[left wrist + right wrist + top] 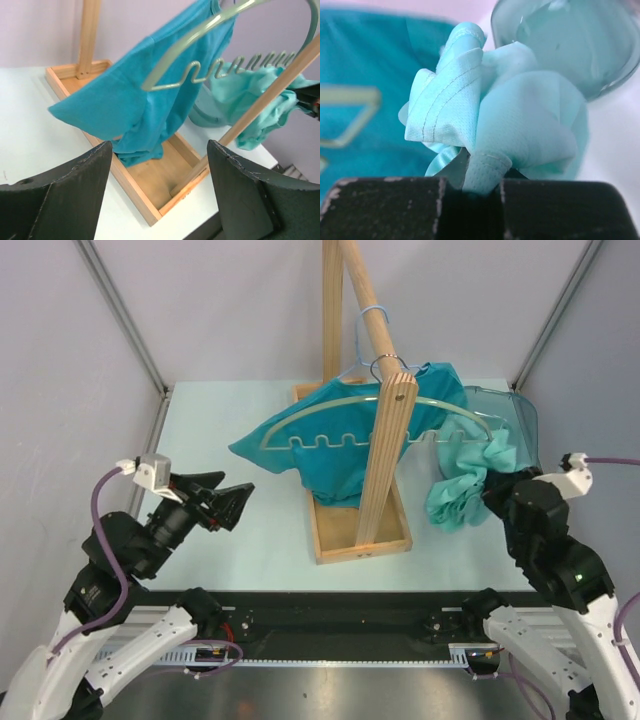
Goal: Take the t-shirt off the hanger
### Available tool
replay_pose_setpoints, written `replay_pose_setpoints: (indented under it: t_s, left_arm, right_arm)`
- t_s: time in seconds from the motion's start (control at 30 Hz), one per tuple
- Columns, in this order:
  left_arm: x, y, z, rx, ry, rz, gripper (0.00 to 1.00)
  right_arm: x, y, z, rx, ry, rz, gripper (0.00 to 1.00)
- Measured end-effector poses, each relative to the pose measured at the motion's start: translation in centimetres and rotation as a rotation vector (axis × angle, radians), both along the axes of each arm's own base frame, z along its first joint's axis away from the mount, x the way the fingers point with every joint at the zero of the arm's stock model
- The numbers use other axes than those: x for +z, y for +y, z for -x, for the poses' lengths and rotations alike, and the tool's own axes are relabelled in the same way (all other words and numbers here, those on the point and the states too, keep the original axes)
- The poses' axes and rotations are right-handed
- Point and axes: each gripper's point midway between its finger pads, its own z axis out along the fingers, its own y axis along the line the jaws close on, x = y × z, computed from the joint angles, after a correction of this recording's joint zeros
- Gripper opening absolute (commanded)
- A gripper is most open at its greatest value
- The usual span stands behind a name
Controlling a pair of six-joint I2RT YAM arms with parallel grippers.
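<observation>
Holding arm: the right gripper (470, 192) has its jaws pressed together on a fold of the mint t-shirt (460, 490), and cloth bulges above the fingertips.
Mint t-shirt: bunched into a ball, it hangs below the right end of the hanger (285, 444), with its lower edge well above the table (250, 550).
Hanger: a pale curved bar with a notched lower rail, hooked over the sloping rod (370, 300) of the wooden stand (360, 540). Its left tip pokes out bare in the left wrist view.
Teal t-shirt (330, 455): draped over a separate blue hanger behind the pale one. One sleeve juts out past the left edge of the stand, and the hem drops into the stand's base tray.
Left gripper (225, 498): jaws spread wide and holding nothing. It points at the teal sleeve from the left and stands apart from it.
Front post: the stand's near upright crosses in front of the hanger, between the teal cloth and the mint bundle.
Right margin: a translucent bin (510, 405) sits just behind the mint bundle, at the back right corner of the table.
Open room: bare tabletop lies left of the stand, and another bare strip runs between the stand's front edge and the arm bases.
</observation>
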Motion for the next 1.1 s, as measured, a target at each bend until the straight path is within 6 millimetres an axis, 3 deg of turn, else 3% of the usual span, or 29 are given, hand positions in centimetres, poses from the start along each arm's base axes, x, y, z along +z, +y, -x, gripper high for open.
replay_pose_setpoints:
  t_s: [0.13,0.27,0.47,0.67,0.77,0.87,0.9,0.97,1.1]
  left_arm:
    - [0.7,1.3,0.2,0.051,-0.021,0.033,0.8]
    - [1.1,2.3,0.2,0.096,-0.03,0.055,0.8]
    - [1.7,5.0,0.7,0.194,-0.064,0.11,0.8]
    - [2.2,6.9,0.9,0.269,-0.092,0.128,0.81]
    - [2.0,7.2,0.6,0.293,-0.095,0.109,0.84]
    - [1.8,7.2,0.2,0.304,-0.092,0.092,0.85]
    - [1.7,7.0,0.0,0.304,-0.086,0.081,0.85]
    - [1.4,6.4,-0.6,0.299,-0.07,0.057,0.85]
    - [0.9,5.0,-1.5,0.271,-0.042,0.021,0.87]
  right_arm:
    - [2.8,-2.6,0.1,-0.095,-0.054,0.049,0.0]
    - [3.0,-3.8,-0.9,-0.145,-0.039,0.1,0.0]
    - [1.9,-6.7,-5.0,-0.241,0.042,0.118,0.0]
    - [-0.2,-11.4,-9.6,-0.265,0.097,-0.033,0.0]
    - [-1.4,-12.4,-12.1,-0.23,0.125,-0.089,0.0]
    - [-3.4,-12.2,-14.8,-0.167,0.178,-0.132,0.13]
    - [-4.4,-12.1,-15.6,-0.147,0.199,-0.141,0.37]
    - [-6.6,-11.8,-16.6,-0.109,0.255,-0.156,0.62]
    - [-10.8,-11.1,-17.5,-0.051,0.379,-0.194,0.8]
